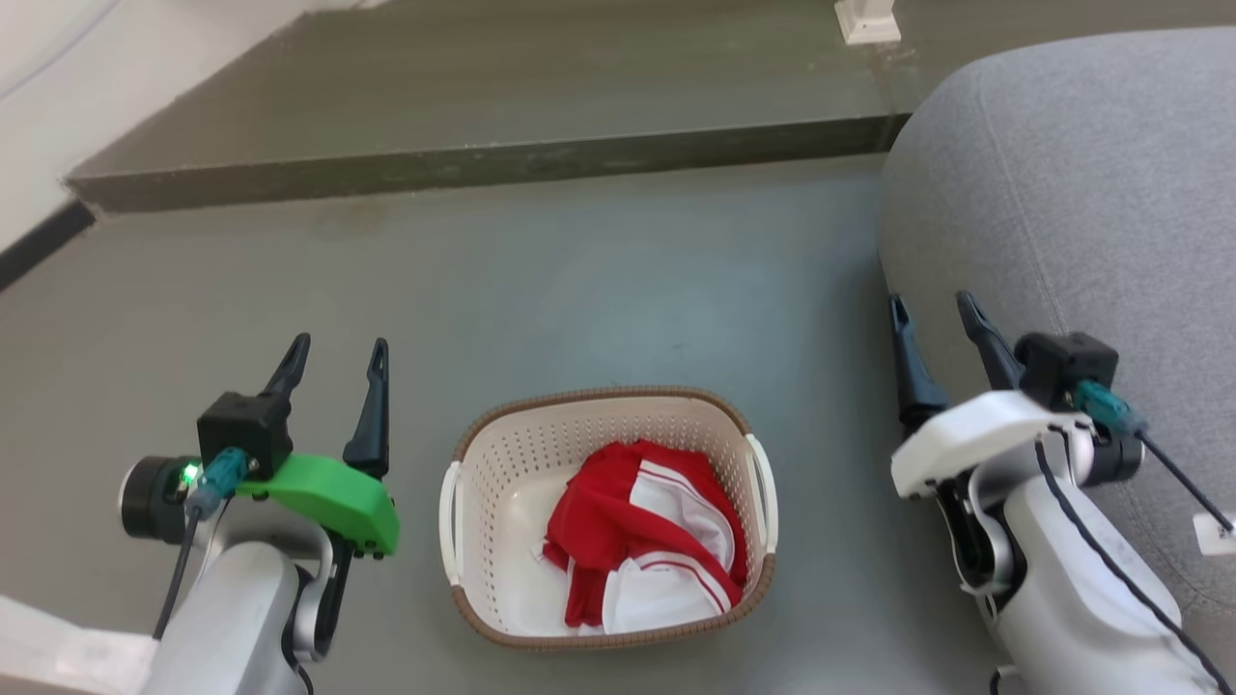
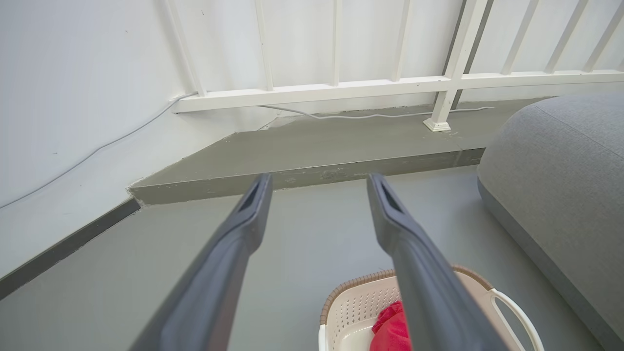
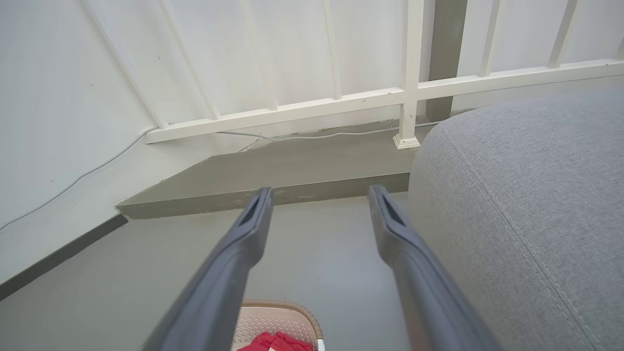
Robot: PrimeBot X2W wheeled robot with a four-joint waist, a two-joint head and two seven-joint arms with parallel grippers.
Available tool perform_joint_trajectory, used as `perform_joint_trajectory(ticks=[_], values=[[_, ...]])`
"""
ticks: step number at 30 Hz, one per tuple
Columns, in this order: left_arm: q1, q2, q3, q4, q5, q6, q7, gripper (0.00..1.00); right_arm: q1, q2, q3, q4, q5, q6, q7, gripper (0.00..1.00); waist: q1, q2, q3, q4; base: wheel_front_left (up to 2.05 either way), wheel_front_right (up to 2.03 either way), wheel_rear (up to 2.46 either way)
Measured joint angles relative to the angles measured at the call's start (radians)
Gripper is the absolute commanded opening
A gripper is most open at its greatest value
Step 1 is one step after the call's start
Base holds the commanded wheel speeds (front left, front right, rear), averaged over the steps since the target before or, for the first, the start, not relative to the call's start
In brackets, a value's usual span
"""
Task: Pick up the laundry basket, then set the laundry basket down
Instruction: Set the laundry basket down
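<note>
Wall (image 2: 73,97) and dark skirting (image 2: 63,248) bound the grey floor (image 1: 579,280) on my left. My left gripper (image 1: 339,344) hangs over the floor with its two fingers spread and nothing between them, just left of the basket and apart from it. The basket (image 1: 502,454) stands upright on the floor between my two grippers. It is well short of the step (image 1: 483,164) that runs along the floor's far edge under a white railing (image 2: 341,87). Its brown rim (image 1: 608,394) is whole around the top, and a white loop handle (image 1: 449,512) shows on each short side, both untouched. A red and white cloth (image 1: 618,521) lies crumpled inside, toward the basket's right wall. My right gripper (image 1: 932,301) is released too, fingers apart and empty, off the basket's right side and farther from it than the left one. Its fingers show against a grey cushion (image 1: 1081,193) at the floor's right edge; whether they touch it I cannot tell.
</note>
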Motion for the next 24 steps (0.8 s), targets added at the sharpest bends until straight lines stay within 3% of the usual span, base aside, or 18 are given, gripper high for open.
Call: perform_joint_trajectory(ticks=[24], values=[[0.339, -0.04, 0.104, -0.16, 0.101, 0.012, -0.003, 1.0, 0.268, 0.002, -0.039, -0.148, -0.075, -0.007, 0.0, 1.0, 0.0, 0.0, -0.148, 0.011, 0.0, 0.0, 0.0]])
